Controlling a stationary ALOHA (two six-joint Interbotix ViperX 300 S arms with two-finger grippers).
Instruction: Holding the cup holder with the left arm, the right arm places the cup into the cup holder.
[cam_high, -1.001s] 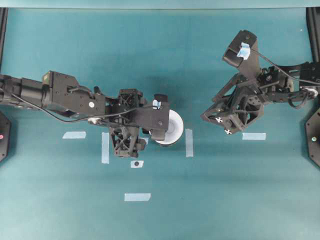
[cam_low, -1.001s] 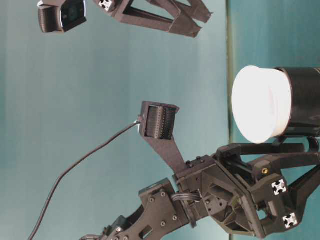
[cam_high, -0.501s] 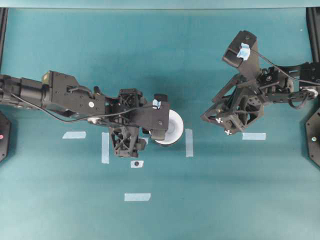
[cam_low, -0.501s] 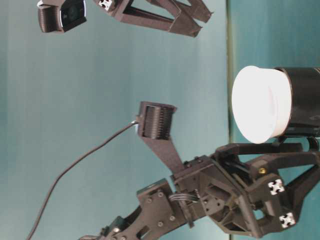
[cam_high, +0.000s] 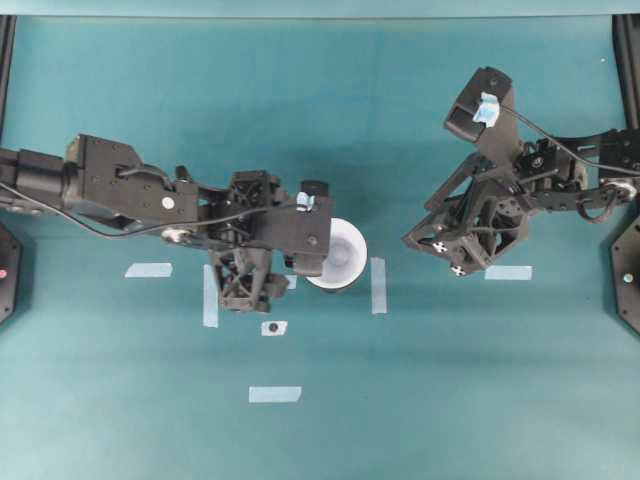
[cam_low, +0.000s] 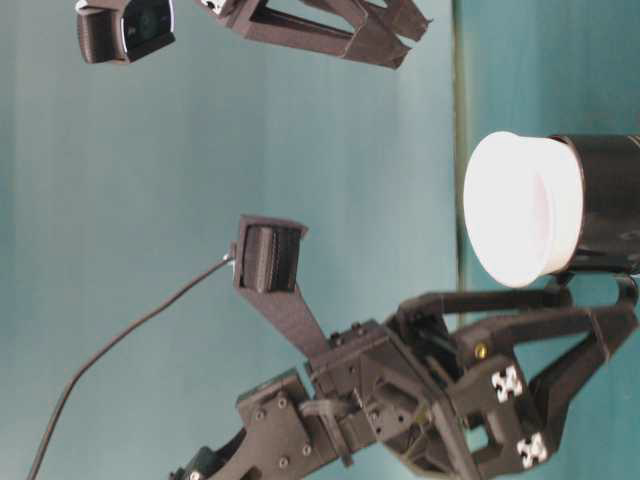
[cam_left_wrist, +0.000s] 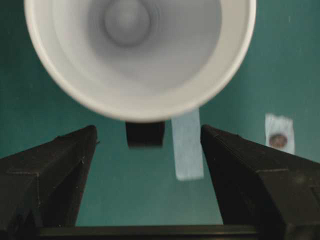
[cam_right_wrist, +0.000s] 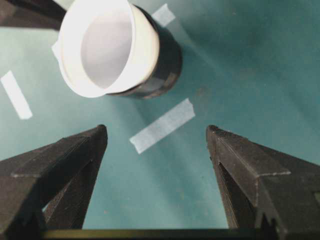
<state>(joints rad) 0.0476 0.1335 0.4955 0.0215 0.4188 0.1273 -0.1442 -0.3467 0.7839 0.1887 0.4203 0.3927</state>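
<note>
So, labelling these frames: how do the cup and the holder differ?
The cup is matt white; the holder is glossy black. The cup widens to a rim that overhangs the narrower holder. The cup sits inside the holder, its rim standing clear above; the holder rests on the table. Both are round, and neither is gripped.

Overhead camera: straight down on the bench (cam_high: 450, 400). Table-level: sideways, close. Wrist cameras: close; all four share the cup (cam_high: 340, 254).

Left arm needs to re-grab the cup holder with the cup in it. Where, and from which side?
Probably grip the cup holder by its black wall below the cup rim, coming in low from the left gripper side, jaws straddling it. The flared white rim overhangs the wall, so a top-down grip would likely catch the cup instead.
</note>
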